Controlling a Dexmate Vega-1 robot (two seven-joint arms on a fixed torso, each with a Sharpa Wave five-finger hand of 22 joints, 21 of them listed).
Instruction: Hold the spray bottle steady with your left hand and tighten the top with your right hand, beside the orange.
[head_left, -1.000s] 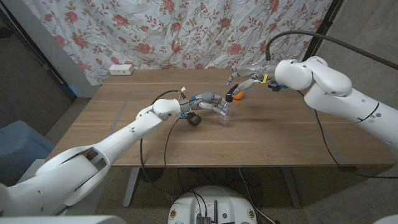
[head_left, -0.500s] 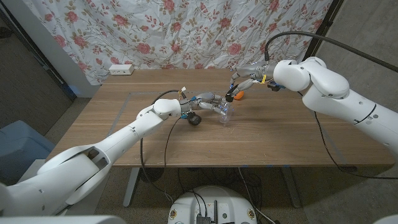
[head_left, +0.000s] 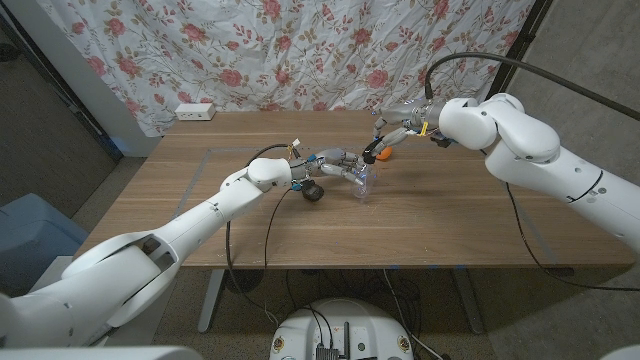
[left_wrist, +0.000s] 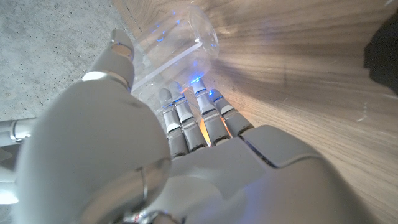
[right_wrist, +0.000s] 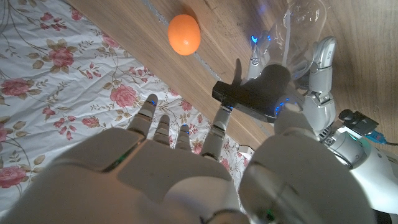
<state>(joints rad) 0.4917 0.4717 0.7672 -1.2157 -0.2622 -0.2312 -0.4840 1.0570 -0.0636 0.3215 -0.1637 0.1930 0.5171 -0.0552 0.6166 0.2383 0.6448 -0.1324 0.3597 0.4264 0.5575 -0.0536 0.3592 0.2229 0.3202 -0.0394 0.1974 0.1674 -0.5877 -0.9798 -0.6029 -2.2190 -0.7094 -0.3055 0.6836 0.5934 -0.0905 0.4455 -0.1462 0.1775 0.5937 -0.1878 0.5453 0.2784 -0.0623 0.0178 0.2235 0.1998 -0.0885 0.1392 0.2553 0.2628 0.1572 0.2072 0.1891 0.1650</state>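
Note:
A clear spray bottle (head_left: 362, 183) stands mid-table, and my left hand (head_left: 338, 164) grips its body from the left. The left wrist view shows the bottle (left_wrist: 180, 43) against my left hand (left_wrist: 186, 155), whose fingers (left_wrist: 205, 118) are wrapped round it. A black spray top (right_wrist: 249, 96) sits on the bottle (right_wrist: 305, 18). My right hand (head_left: 396, 128) hovers just behind and to the right of it. In its wrist view the right hand (right_wrist: 174, 162) has its fingers spread and holds nothing. Its fingertips are close to the top; I cannot tell if they touch. The orange (head_left: 384, 154) (right_wrist: 184, 34) lies right behind the bottle.
A small black camera sits on my left wrist. A white power strip (head_left: 195, 112) sits at the far left edge. The floral curtain (head_left: 300, 50) hangs behind the table. A black cable (head_left: 560, 70) arcs over my right arm.
My right hand has drifted slightly to the left over the orange. The left hand and the bottle have kept their place.

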